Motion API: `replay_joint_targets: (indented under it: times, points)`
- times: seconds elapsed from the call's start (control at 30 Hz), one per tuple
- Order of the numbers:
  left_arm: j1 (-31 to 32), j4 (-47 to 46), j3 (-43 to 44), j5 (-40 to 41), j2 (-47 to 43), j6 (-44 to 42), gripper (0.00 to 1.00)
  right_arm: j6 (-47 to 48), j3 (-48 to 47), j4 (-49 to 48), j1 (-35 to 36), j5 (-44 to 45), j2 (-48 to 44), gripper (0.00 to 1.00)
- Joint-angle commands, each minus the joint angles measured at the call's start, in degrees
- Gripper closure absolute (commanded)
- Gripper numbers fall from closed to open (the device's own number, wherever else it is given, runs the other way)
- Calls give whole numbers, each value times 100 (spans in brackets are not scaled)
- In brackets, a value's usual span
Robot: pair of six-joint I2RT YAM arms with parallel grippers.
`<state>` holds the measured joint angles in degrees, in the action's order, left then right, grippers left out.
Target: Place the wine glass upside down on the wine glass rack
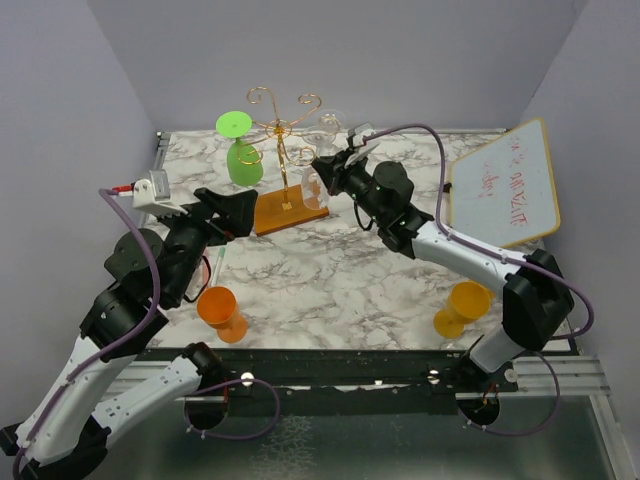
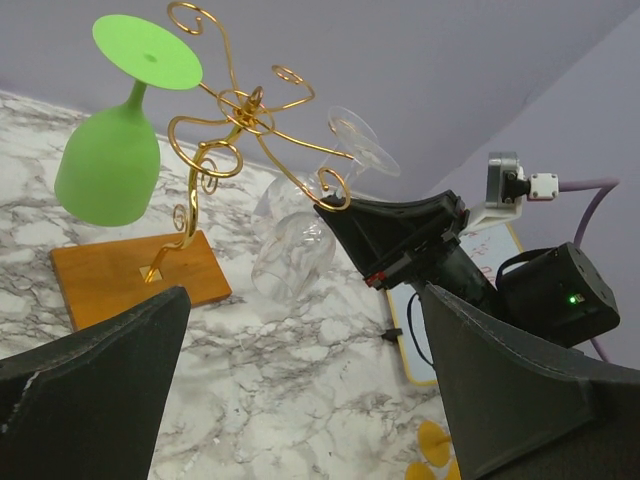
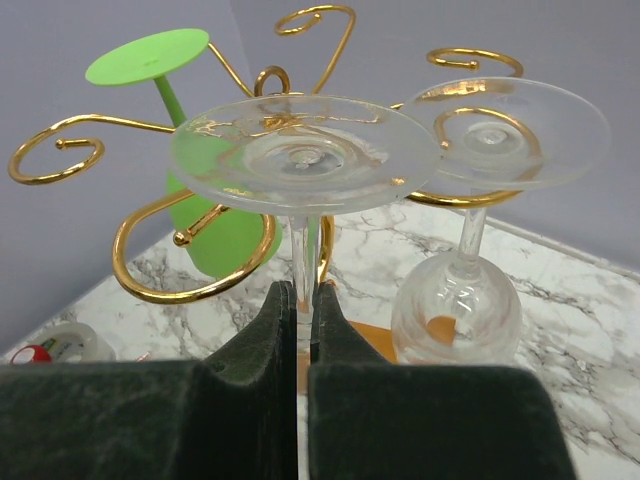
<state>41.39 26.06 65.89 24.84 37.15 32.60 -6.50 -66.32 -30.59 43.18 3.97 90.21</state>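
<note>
The marble table holds one whiteboard at right and one rack at upper centre, which carries one green glass and one clear glass, both inverted. The right gripper is clamped on the stem of the wine glass, its foot up among the scroll arms. The left gripper gapes empty beside the base, and one orange cup and one yellow cup stand lower down.
</note>
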Motion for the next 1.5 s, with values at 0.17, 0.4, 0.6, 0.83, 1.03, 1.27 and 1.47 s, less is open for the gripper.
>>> replay_joint_targets:
  times: [0.17, 0.4, 0.6, 0.83, 1.03, 1.27, 1.47]
  points:
    - [10, 57, 117, -19, 151, 54, 1, 77, -529, -517, -29, -488, 511, 100]
    - [9, 39, 92, 9, 161, 54, 1, 161, -541, -637, -29, -1063, 694, 100]
    - [2, 39, 90, 26, 187, 10, 1, 322, -722, -459, -46, -1495, 802, 99]
    - [4, 39, 56, 56, 179, -14, 1, 360, -749, -443, -64, -1952, 841, 100]
    - [7, 39, 21, 64, 166, -17, 1, 418, -495, -639, -72, -2390, 688, 100]
    - [5, 39, -40, 76, 140, -17, 1, 378, -113, -836, -73, -2404, 373, 100]
    - [8, 39, -75, 74, 161, -18, 1, 284, 155, -1077, -73, -1924, 120, 99]
